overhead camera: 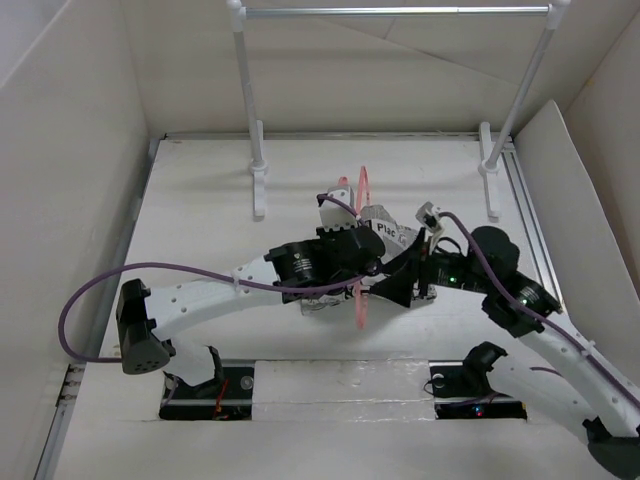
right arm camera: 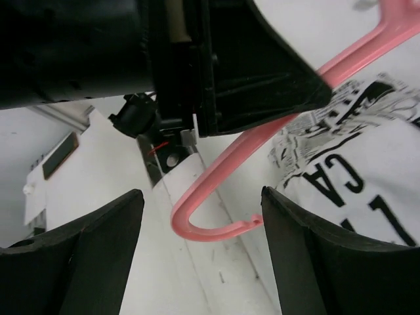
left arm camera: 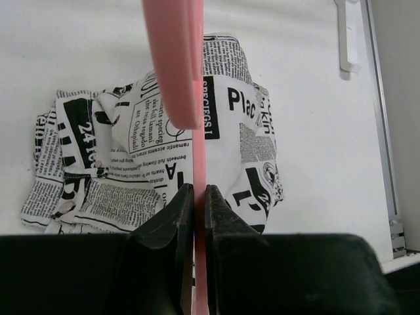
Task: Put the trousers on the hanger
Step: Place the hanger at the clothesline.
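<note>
The trousers (overhead camera: 385, 228) lie crumpled on the white table under both arms; they also show in the left wrist view (left arm camera: 125, 170) and the right wrist view (right arm camera: 367, 164). My left gripper (overhead camera: 360, 262) (left arm camera: 199, 197) is shut on the pink hanger (overhead camera: 363, 190) (left arm camera: 176, 59) and holds it on edge above the trousers. My right gripper (overhead camera: 392, 283) (right arm camera: 201, 193) is open beside the left one. The hanger's curved end (right arm camera: 197, 230) hangs between its fingers (right arm camera: 315, 256) without touching them.
A white-posted rack (overhead camera: 250, 110) with a silver bar (overhead camera: 400, 12) stands at the back of the table. White walls enclose the table on three sides. A metal rail (left arm camera: 384, 131) runs along the right edge. A purple cable (overhead camera: 100, 290) loops at the left.
</note>
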Tool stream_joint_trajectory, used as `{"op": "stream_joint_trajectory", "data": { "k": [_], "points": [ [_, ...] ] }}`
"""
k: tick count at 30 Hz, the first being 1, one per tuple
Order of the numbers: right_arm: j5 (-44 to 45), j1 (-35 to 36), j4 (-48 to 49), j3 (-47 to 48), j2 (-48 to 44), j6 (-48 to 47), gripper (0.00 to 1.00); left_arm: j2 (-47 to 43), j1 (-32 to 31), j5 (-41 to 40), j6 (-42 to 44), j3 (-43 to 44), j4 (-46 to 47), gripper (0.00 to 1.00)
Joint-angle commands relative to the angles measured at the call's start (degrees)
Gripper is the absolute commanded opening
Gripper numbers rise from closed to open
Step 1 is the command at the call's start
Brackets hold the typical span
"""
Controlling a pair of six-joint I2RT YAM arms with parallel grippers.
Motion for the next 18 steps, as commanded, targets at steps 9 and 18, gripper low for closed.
{"op": "stream_joint_trajectory", "data": {
  "k": [9,18],
  "points": [
    [17.1,13.9,15.7,-1.9,11.7,13.5,0.73,-4.3,0.1,-2.3,-1.7,5.1,3.5,0.0],
    [18.6,14.5,22.9,-0.3,13.9,18.5,0.26,-3.9,0.1,-2.9,0.1,11.0,-0.2,0.0]
  ]
}}
